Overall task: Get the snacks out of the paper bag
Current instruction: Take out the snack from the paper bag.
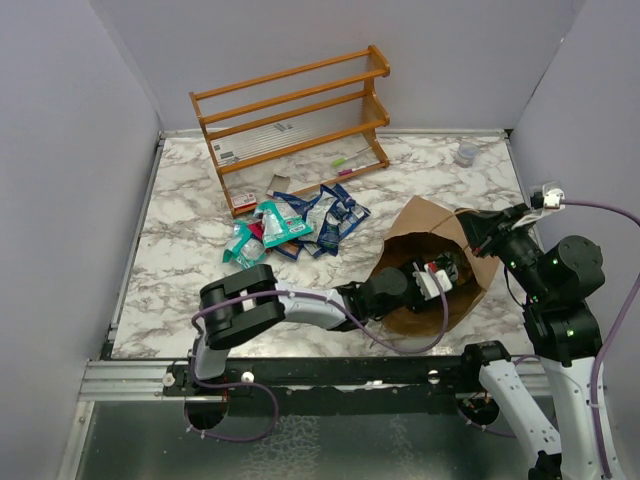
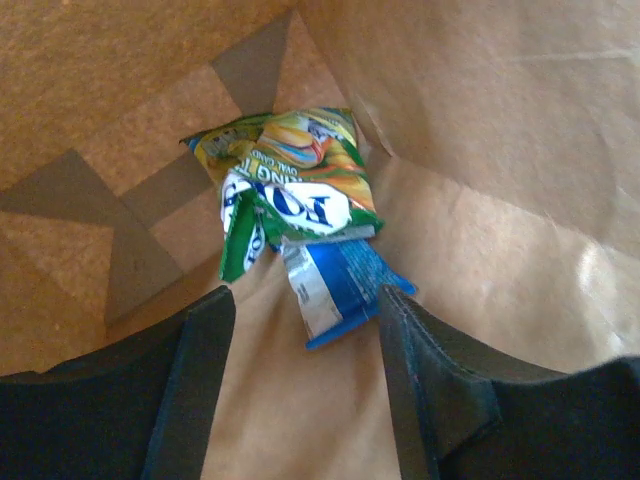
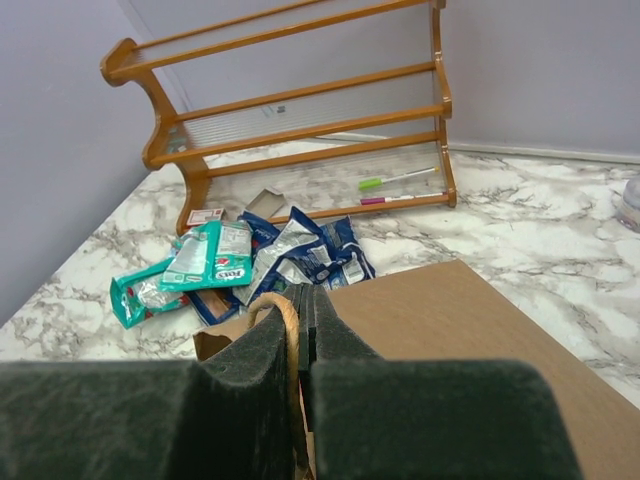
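Note:
The paper bag (image 1: 428,218) lies on its side at the right, its mouth facing the arms. My left gripper (image 1: 432,278) is inside it, open. Just ahead of its fingertips lie two snacks on the bag's inner wall (image 2: 480,100): a green-and-yellow packet (image 2: 295,170) and a blue-and-white packet (image 2: 340,285), whose near end reaches between the jaws beside the right finger (image 2: 400,330). My right gripper (image 1: 470,225) (image 3: 308,292) is shut on the paper bag's twisted handle (image 3: 285,315). Several more snacks (image 1: 300,225) (image 3: 290,255), blue and teal, lie piled on the table.
A wooden three-shelf rack (image 1: 295,110) stands tilted at the back, with two pens (image 3: 395,180) on its lowest shelf. A small clear cup (image 1: 466,153) sits at the back right. Grey walls close in the marble table (image 1: 170,290) on three sides.

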You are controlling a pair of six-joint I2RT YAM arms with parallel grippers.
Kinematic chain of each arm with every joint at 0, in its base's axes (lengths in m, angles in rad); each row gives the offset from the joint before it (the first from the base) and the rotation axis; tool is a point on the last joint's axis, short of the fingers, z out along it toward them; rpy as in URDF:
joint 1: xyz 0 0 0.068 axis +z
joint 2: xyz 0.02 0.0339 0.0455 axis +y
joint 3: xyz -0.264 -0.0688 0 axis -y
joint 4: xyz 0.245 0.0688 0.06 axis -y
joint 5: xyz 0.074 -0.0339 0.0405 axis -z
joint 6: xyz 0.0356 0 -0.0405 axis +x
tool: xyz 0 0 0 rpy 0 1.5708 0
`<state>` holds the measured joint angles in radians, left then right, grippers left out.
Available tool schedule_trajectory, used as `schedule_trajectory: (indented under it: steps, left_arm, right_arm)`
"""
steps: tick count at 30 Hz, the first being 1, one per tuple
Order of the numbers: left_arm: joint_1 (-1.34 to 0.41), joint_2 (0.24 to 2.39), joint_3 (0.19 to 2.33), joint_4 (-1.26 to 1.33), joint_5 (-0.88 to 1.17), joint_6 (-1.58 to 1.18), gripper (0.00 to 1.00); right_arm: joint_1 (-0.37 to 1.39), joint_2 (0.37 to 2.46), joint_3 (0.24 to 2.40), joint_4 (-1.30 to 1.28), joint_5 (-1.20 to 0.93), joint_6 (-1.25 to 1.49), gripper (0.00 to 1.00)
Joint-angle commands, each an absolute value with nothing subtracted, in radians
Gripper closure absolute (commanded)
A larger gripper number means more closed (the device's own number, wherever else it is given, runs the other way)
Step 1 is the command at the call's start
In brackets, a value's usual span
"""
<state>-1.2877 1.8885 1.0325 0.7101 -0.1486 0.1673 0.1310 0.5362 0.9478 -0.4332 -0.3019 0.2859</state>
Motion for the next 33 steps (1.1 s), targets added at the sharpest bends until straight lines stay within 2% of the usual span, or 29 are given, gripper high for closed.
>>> schedule_trajectory:
  steps: [1, 6, 14, 19, 22, 25, 28, 31, 33]
  left_arm:
    - [-1.268, 1.987, 1.130, 0.736, -0.107, 0.122, 0.35]
    - [-1.254, 2.059, 1.234, 0.724, -0.171, 0.127, 0.23]
    - [-1.246, 2.186, 1.349, 0.733, -0.279, 0.192, 0.11]
    - [-1.232, 2.263, 1.452, 0.683, -0.230, 0.178, 0.07]
    - [-1.215, 2.299, 1.501, 0.632, -0.210, 0.164, 0.08]
    - [-1.201, 2.317, 1.517, 0.607, -0.196, 0.164, 0.14]
    - [-1.192, 2.321, 1.523, 0.581, -0.182, 0.166, 0.26]
    - [-1.184, 2.316, 1.518, 0.565, -0.174, 0.166, 0.45]
    - [-1.179, 2.309, 1.514, 0.551, -0.177, 0.166, 0.61]
  right_arm:
    - [0.132, 0.526, 0.953, -0.385, -0.345, 0.273, 0.98]
    - [0.132, 0.535, 0.956, -0.389, -0.357, 0.272, 0.98]
    - [0.132, 0.550, 0.996, -0.408, -0.350, 0.257, 0.98]
    - [0.132, 0.547, 0.993, -0.408, -0.353, 0.259, 0.98]
    - [0.132, 0.546, 0.990, -0.409, -0.351, 0.260, 0.98]
    - [0.132, 0.545, 0.985, -0.408, -0.351, 0.260, 0.98]
    - [0.131, 0.543, 0.984, -0.409, -0.342, 0.259, 0.98]
    - [0.132, 0.541, 0.980, -0.413, -0.331, 0.256, 0.98]
    - [0.132, 0.538, 0.980, -0.416, -0.327, 0.252, 0.98]
